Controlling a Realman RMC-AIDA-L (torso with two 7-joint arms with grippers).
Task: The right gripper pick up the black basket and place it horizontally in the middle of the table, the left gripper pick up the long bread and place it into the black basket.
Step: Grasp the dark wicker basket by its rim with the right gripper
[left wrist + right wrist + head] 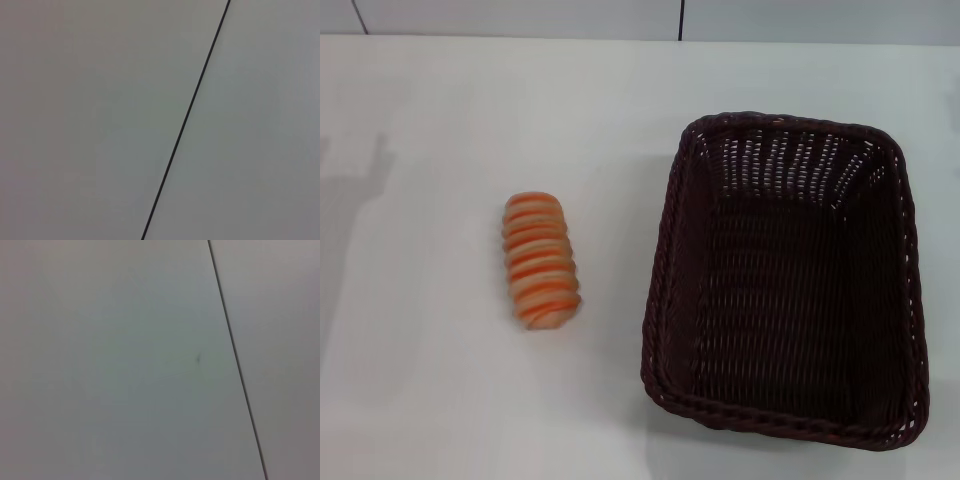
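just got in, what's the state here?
Nothing is being handled. The black basket sits empty on the right side of the table, its long side running front to back. The long bread lies apart to its left. Neither gripper is in view; both wrist cameras show only blank panels.

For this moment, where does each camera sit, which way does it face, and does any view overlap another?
Head view: from the robot's head, looking forward and down at the table, the long bread and the black basket; no arm shows.
Left wrist view: faces a plain pale surface crossed by a dark seam; no fingers show.
Right wrist view: much the same, another dark seam; no fingers.
Shared: both wrist views show only seamed pale panels.
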